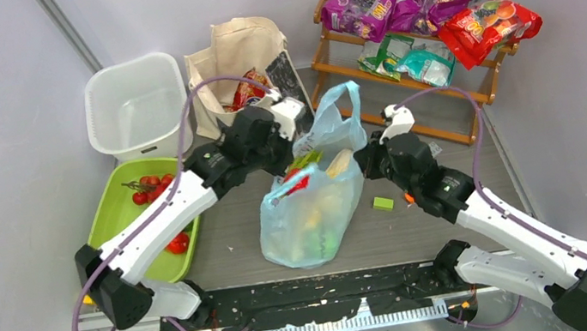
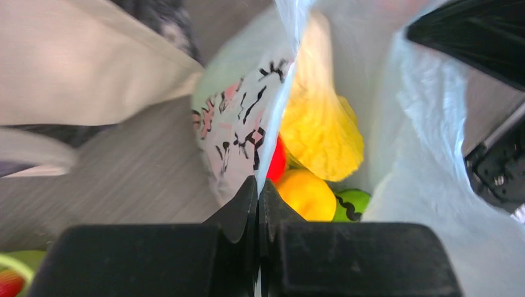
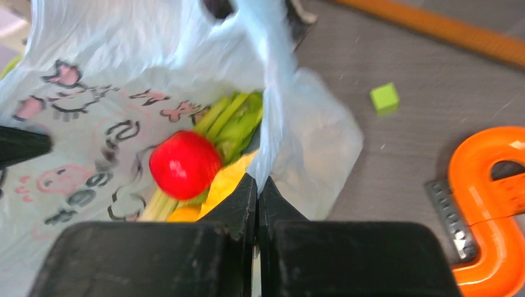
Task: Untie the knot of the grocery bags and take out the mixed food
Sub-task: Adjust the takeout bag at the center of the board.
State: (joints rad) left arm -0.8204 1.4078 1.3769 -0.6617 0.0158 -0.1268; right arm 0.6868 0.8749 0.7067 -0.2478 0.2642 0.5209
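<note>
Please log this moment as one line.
left gripper: shut on thin light-blue plastic bag rim | right gripper: shut on opposite rim | red, yellow, green food: inside bag

Arms: left arm [image 1: 156, 228] and right arm [image 1: 511, 226] alike, with white shell links, black joint housings and black bases. A mauve cable [image 1: 209, 83] loops off each arm, base to wrist. White camera block [image 1: 291, 114] at each wrist. Grippers: left gripper [image 2: 258, 183], right gripper [image 3: 257, 180], matte black, wedge-shaped fingers [image 2: 238, 210] on blocky black carriers

A white tub [image 1: 134, 105] is standing far left, a green tray [image 1: 114, 210] lying nearer; purple packets [image 1: 359, 7] and teal packets [image 1: 423, 62] are resting on a far-right rack [image 1: 452, 135].
</note>
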